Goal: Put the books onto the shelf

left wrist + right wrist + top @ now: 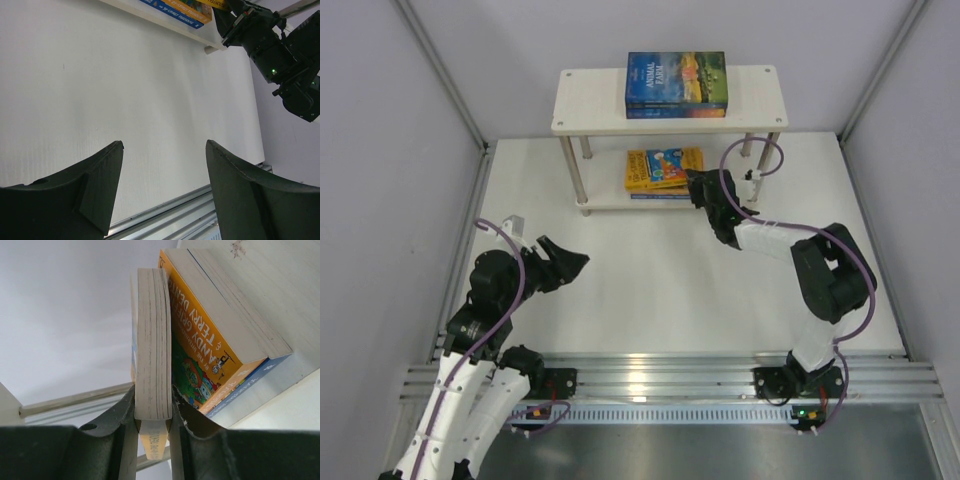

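The shelf [590, 100] stands at the back of the table. A stack of blue books [676, 84] lies on its top board. Orange-yellow books [660, 168] lie on the lower board. My right gripper [703, 190] reaches in at the lower tier's right side. In the right wrist view it [153, 400] is shut on a thin book [152, 340], seen by its page edges. This book is held edge-on right beside the orange illustrated cover [200, 365] of the stack, which rests on a blue book [260, 372]. My left gripper [565, 262] [165, 145] hangs open over bare table.
Silver shelf legs [576, 172] stand at the lower tier's left and right. The right arm [270, 45] and its purple cable [765, 150] crowd the shelf's right end. Grey walls enclose the table, and an aluminium rail [670, 375] runs along the near edge.
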{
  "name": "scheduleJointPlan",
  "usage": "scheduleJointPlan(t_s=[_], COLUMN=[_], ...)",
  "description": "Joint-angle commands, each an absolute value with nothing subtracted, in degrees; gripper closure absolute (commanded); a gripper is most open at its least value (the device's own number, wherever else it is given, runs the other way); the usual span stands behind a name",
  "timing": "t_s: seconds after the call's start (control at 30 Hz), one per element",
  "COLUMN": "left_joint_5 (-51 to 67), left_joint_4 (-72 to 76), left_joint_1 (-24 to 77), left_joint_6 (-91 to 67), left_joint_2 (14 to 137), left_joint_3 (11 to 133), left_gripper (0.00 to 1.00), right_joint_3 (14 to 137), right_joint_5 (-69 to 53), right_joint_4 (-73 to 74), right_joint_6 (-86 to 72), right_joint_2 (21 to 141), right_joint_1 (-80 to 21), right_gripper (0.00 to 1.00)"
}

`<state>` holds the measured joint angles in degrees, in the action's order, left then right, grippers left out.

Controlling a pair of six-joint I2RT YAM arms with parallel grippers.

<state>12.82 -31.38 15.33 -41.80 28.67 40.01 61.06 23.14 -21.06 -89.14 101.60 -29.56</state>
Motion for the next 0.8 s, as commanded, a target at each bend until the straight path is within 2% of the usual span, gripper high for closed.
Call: scheduleJointPlan(t_s=[0.0, 0.53, 0.6, 0.63, 0.73, 0.77], left_joint_5=[13.1, 12.48, 12.39, 12.31, 12.22, 12.04], left_joint_4=[-30.5, -29.79, -30.06, -30.23, -30.23, -30.32], left_joint_1=[15.2, 15.21, 15.12, 15.12, 15.21, 15.21], left_joint_6=[-41.31, -40.61, -40.34, -40.34, -40.34, -40.17], left_joint_2=[28.74, 29.36, 29.36, 29.36, 29.09, 29.0], left_joint_3=[40.34, 40.08, 40.08, 40.08, 39.9, 39.9], left_gripper=[0.28, 0.28, 0.28, 0.28, 0.28, 0.28], right_joint_3=[60.56, 62.66, 63.98, 64.51, 66.26, 66.88], right_joint_5=[24.69, 26.28, 25.58, 25.4, 24.52, 24.35], right_joint_4=[-26.53, -28.92, -26.65, -25.76, -21.28, -17.79], right_joint_6=[-91.85, -90.45, -89.12, -88.86, -88.07, -87.72], right_joint_2=[100.02, 103.09, 103.1, 103.01, 102.48, 101.96], right_joint_1=[-29.27, -29.18, -29.0, -28.83, -28.65, -28.65], right_gripper=[1.0, 1.0, 0.85, 0.69, 0.54, 0.53])
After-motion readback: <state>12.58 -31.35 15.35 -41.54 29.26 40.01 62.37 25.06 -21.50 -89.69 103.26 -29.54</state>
